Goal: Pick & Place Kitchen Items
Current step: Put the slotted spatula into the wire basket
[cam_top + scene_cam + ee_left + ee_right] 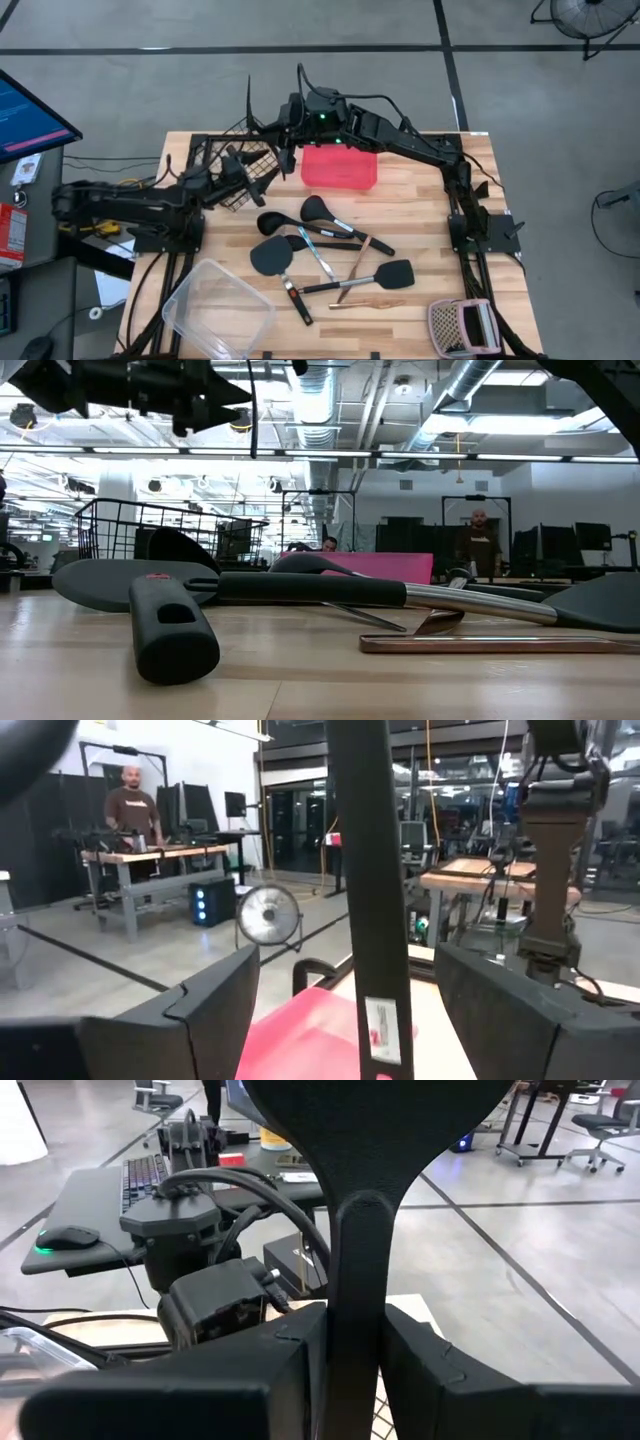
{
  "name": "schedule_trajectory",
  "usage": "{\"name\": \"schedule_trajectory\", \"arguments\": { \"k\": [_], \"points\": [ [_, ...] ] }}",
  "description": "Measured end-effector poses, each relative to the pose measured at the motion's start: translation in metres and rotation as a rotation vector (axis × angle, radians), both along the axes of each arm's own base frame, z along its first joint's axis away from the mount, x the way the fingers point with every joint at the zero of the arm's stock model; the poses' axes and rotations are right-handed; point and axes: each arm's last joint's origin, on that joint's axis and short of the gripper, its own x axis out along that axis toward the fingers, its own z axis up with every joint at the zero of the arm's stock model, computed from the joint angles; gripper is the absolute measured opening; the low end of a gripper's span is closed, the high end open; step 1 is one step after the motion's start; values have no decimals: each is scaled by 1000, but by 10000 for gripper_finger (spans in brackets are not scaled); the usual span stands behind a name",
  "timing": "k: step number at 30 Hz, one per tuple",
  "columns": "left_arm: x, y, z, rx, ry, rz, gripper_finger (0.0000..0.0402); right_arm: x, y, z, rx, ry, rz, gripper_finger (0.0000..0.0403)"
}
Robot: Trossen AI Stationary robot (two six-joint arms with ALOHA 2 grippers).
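Note:
My right gripper hangs high over the table's far left, between the black wire basket and the red tray. It is shut on a black utensil with a broad head. My left gripper is open by the basket. An upright black handle with a white sticker stands between its fingers, clear of both. I cannot tell whether that handle belongs to the same utensil. Several black spatulas, ladles and slim metal pieces lie flat on the wood. My right gripper pinches the utensil's handle just below the broad head between its two fingers. The fingers come nearly level from the table's right and lie across the handle. The utensil stands upright, head up, lifted clear of the table.
A clear tub lies at the near left and a pinkish mesh item at the near right corner. A desk with a monitor stands beyond the left edge. People stand in the room behind.

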Motion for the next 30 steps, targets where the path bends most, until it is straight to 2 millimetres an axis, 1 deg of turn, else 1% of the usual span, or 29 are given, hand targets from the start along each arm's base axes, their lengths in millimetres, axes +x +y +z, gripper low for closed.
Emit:
{"name": "schedule_trajectory", "arguments": {
  "k": [6,10,13,15,17,25,26,30],
  "points": [
    [13,5,7,7,9,-42,285,0,0,0,0,1,-1,76],
    [18,11,2,-5,36,-15,283,0,0,0,-1,0,-1,76],
    [19,13,1,-31,31,-5,266,0,0,0,0,1,-1,76],
    [19,13,1,-31,28,-6,242,0,0,0,-2,1,-1,76],
    [18,13,2,-30,24,-7,208,0,0,0,-2,1,-1,76],
    [17,12,4,-24,9,-31,42,0,-2,0,-6,1,-14,76],
    [17,12,4,-23,10,-31,35,0,-2,0,-6,0,-17,76],
    [18,12,4,-20,12,-37,33,0,-2,0,-3,1,-18,78]
  ]
}}
